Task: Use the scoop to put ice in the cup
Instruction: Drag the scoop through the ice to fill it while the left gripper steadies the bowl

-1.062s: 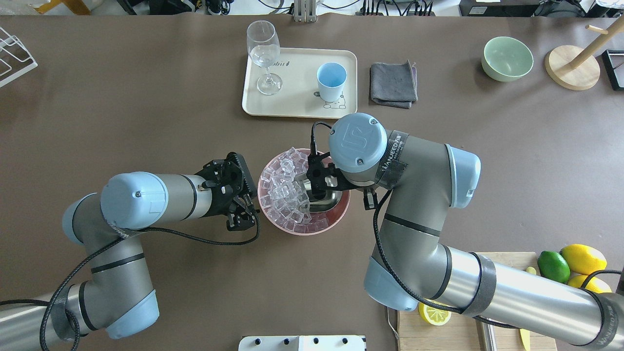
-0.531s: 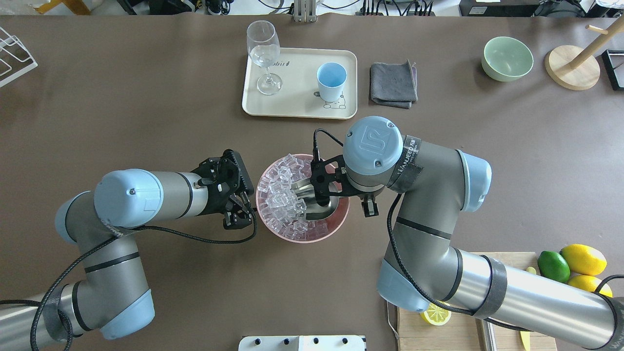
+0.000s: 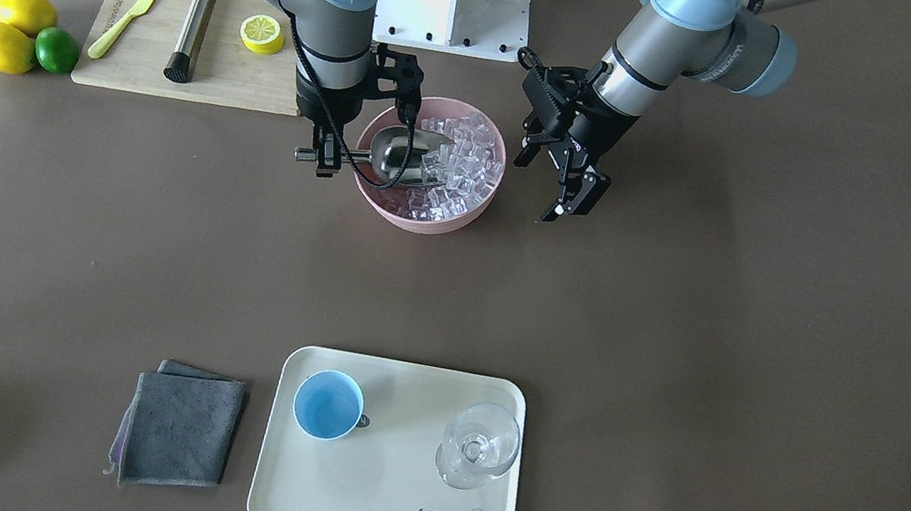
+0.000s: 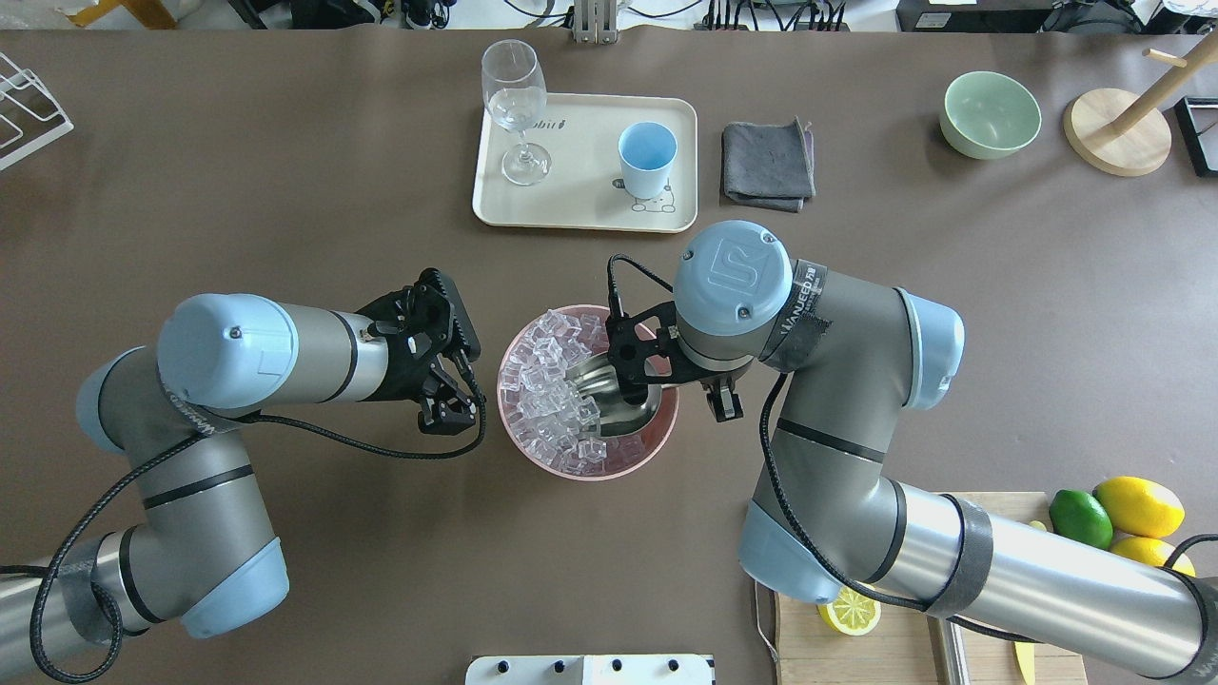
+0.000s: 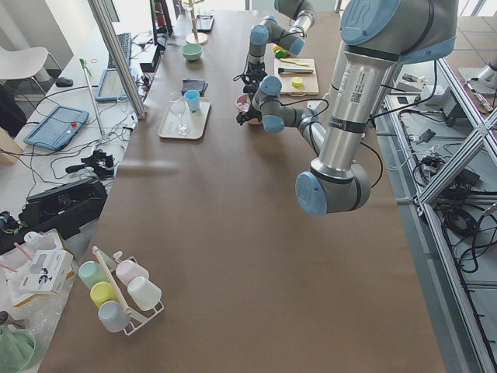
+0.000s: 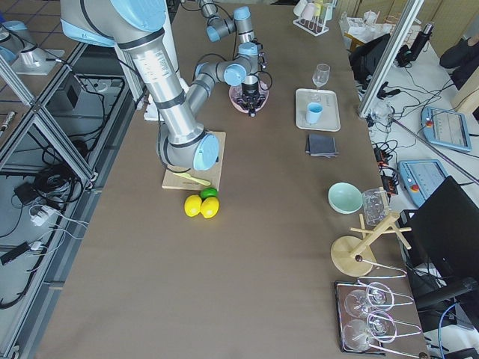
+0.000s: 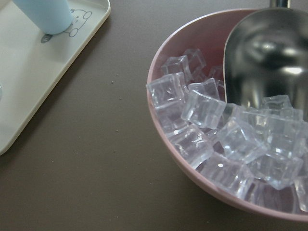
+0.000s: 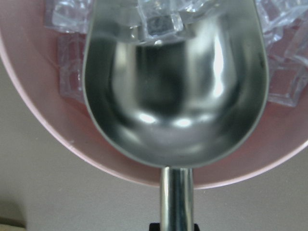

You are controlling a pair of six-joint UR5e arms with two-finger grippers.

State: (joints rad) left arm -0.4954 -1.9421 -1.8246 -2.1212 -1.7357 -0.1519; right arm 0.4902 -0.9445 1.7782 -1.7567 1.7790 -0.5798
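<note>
A pink bowl [image 4: 590, 473] mid-table holds many clear ice cubes [image 4: 547, 400]. My right gripper [image 3: 330, 160] is shut on the rod handle of the steel scoop [image 4: 618, 400]. The scoop's trough lies in the bowl with its mouth against the ice. In the right wrist view the scoop [image 8: 175, 82] has a few cubes at its lip. My left gripper [image 4: 459, 390] is open and empty just left of the bowl, not touching it. The light-blue cup [image 4: 647, 157] stands upright and empty on the cream tray [image 4: 580, 214] at the far side.
A stemmed glass [image 4: 515, 105] shares the tray. A grey cloth [image 4: 767, 166] lies to its right and a green bowl [image 4: 990, 114] and a wooden stand [image 4: 1118, 128] further right. A cutting board [image 3: 171, 74] with lemon half, knife and steel cylinder lies beside my right arm.
My left gripper has drawn back a little to the left, still close to the bowl's rim. My right wrist has turned slightly with the scoop, and the bowl has slid slightly toward the robot.
</note>
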